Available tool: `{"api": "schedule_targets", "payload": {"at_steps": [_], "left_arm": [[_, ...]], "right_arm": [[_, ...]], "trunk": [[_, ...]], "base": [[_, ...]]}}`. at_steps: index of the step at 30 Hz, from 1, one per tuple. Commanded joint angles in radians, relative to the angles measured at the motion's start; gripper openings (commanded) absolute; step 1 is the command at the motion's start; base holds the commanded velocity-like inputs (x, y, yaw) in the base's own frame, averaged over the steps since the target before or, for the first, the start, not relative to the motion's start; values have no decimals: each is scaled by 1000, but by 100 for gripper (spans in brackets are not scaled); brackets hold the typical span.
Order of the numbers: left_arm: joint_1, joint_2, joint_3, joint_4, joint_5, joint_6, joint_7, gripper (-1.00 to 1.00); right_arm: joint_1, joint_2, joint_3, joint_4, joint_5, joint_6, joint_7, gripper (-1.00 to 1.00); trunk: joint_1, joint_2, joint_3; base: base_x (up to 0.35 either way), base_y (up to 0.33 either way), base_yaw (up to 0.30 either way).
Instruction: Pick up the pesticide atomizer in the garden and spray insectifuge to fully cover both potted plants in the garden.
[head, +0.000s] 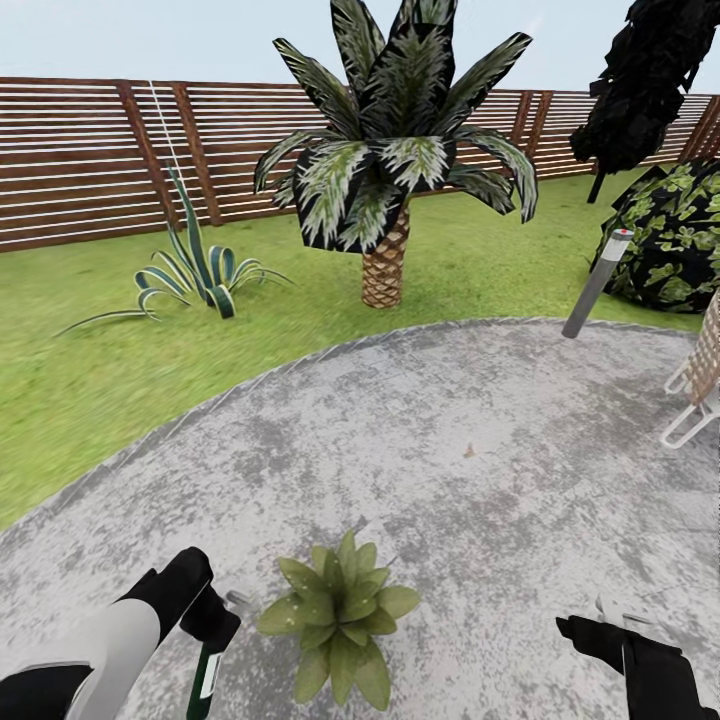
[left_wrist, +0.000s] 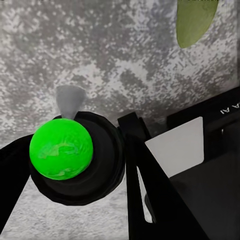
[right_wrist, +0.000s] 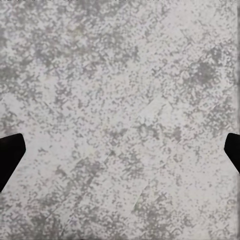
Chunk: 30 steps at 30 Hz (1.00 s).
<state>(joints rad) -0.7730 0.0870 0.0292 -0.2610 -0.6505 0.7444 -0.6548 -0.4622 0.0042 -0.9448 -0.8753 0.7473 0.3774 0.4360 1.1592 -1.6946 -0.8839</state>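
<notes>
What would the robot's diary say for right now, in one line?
left tool: holds atomizer, by plant | right tool: open, over patio

Stood low between both arms, near: potted plant (head: 340, 620). Left open paving (head: 450, 430) beyond it; blocked far by palm (head: 385, 265), right by bollard lamp (head: 597, 283)

Light-green potted plant (head: 340, 620) on mottled grey patio (head: 480, 440); atomizer (left_wrist: 62, 150) cap bright green, fence (head: 90, 160) brown-slatted.
</notes>
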Motion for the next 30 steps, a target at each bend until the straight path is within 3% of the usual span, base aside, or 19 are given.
{"api": "schedule_targets", "payload": {"at_steps": [1, 20, 30], "left_arm": [[0, 0, 3, -1, -9, 3, -8, -100], [0, 4, 4, 69, -11, 1, -6, -100], [0, 27, 4, 68, -11, 3, -6, -100]], "right_arm": [[-1, 0, -3, -1, 9, 1, 9, 100], [-1, 0, -3, -2, 9, 1, 9, 100], [-1, 0, -3, -2, 9, 1, 9, 100]], "trunk": [[0, 0, -1], [0, 0, -1], [0, 0, -1]], "base": [[0, -61, 0], [0, -5, -1], [0, 0, -127]]}}
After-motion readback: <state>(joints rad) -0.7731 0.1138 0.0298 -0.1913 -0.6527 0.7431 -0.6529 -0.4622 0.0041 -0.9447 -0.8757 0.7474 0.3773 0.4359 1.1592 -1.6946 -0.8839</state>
